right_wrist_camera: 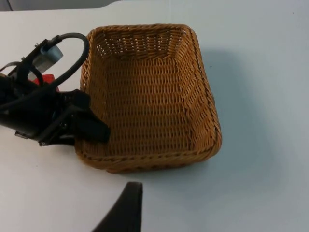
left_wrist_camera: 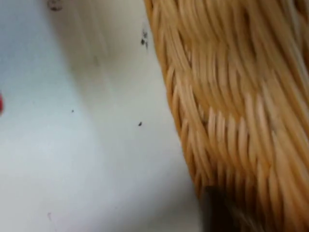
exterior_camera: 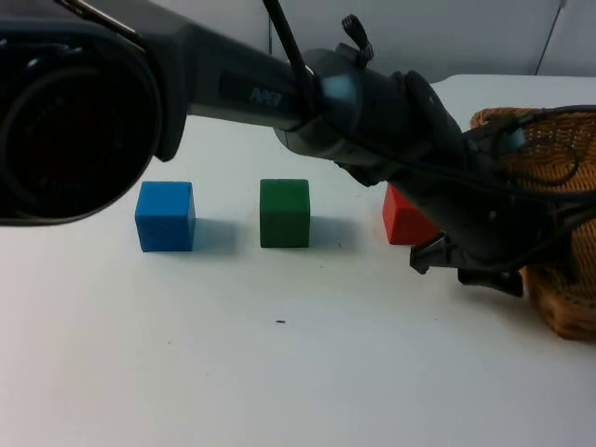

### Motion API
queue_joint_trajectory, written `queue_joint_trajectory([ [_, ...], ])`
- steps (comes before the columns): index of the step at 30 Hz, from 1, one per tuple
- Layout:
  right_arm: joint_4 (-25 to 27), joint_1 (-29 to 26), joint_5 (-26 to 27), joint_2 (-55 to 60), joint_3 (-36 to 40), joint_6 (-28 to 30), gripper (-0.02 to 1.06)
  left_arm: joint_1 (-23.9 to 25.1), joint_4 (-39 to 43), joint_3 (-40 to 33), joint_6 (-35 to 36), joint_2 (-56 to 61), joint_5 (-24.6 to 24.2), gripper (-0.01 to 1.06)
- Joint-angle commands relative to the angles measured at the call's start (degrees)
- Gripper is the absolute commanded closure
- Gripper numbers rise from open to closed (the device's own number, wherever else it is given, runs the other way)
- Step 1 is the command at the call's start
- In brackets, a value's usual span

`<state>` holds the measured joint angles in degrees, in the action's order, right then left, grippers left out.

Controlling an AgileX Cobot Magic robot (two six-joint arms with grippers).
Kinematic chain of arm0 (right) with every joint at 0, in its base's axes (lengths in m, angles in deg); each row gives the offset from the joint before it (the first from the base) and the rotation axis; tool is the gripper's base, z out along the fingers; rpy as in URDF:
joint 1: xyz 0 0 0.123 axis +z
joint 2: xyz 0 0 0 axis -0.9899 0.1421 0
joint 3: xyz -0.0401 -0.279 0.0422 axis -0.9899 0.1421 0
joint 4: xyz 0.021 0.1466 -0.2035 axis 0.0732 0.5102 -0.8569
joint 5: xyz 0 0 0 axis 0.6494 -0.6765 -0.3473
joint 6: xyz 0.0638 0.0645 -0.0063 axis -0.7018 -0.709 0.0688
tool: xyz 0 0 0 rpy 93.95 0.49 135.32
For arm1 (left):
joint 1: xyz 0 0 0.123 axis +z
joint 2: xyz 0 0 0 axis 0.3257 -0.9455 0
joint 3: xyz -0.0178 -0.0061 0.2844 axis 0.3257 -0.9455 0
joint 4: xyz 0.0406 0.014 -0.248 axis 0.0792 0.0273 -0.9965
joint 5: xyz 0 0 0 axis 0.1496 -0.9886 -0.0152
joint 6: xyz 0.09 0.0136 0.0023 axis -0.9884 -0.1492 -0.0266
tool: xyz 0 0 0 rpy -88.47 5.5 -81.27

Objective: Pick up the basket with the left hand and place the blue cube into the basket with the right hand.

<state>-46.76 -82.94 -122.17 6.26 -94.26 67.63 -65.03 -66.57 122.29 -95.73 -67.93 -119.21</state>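
Note:
The blue cube (exterior_camera: 166, 216) rests on the white table at the left, far from both grippers. The wicker basket (exterior_camera: 559, 168) stands on the table at the right edge. My left arm reaches across the table to it. The left gripper (exterior_camera: 466, 265) is at the basket's left rim, closing, with one finger (right_wrist_camera: 94, 128) inside the wall and the other outside. From the right wrist I see the basket (right_wrist_camera: 149, 96) with nothing in it and the left gripper (right_wrist_camera: 79, 134) at its rim. Close to the left wrist is the woven wall (left_wrist_camera: 241, 96). My right gripper (right_wrist_camera: 125, 210) waits above the table in front of the basket.
A green cube (exterior_camera: 284, 212) stands right of the blue one. A red cube (exterior_camera: 405, 219) sits beside the basket, half hidden behind my left arm. The grey partition wall (exterior_camera: 447, 28) closes the back of the table.

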Motion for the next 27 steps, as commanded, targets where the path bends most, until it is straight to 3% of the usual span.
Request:
queue_joint_trajectory([
  [1, 0.2, -0.4, 0.6, 0.3, -0.4, 0.3, 0.0, -0.5, -0.2, 0.2, 0.3, -0.1, 0.7, 0.8],
  [3, 0.2, -0.4, 0.6, 0.3, -0.4, 0.3, 0.0, -0.5, -1.1, 0.2, 0.3, -0.1, 1.5, 0.99],
  [5, 0.2, -0.4, 0.6, 0.3, -0.4, 0.3, 0.0, -0.5, -1.6, 0.2, 0.2, -0.1, 1.8, 1.05],
  [14, -0.3, -0.4, 0.6, 0.3, -0.4, 0.3, 0.0, -0.5, -4.7, 0.2, 0.5, 2.8, 1.7, 1.05],
  [19, -0.3, -0.4, 0.9, 0.3, -0.4, 0.3, 0.0, 0.2, -0.5, 0.0, 0.3, 8.5, -0.1, 1.05],
  [27, -0.3, -0.4, 1.5, 0.3, -0.4, 0.3, 0.0, 4.4, 13.7, 0.0, 5.8, 16.6, -11.1, 1.05],
])
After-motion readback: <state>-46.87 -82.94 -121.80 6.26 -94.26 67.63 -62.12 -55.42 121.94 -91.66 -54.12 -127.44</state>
